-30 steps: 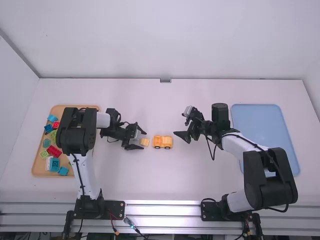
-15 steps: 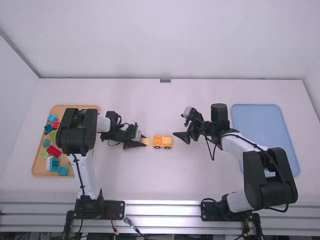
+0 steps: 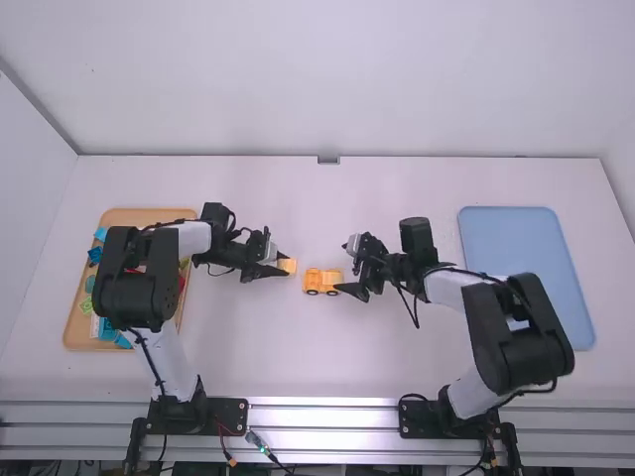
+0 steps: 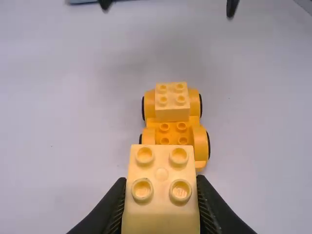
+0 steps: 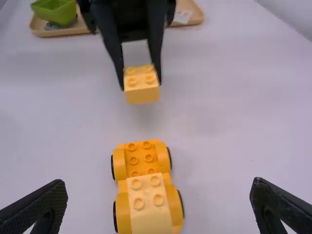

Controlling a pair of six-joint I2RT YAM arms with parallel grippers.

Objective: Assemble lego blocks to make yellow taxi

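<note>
Alas, the wheeled base (image 5: 140, 163), unbraced on the bench (image 3: 298, 367) near the wide-open right gripper (image 5: 158, 187), could roll once the left gripper (image 4: 161, 187), pinching a yellow block (image 4: 161, 217), presses down, seating it crooked.

No lettering, brand name or number can be read in any of the three views. A small white label can be made out on the wooden tray's edge.
</note>
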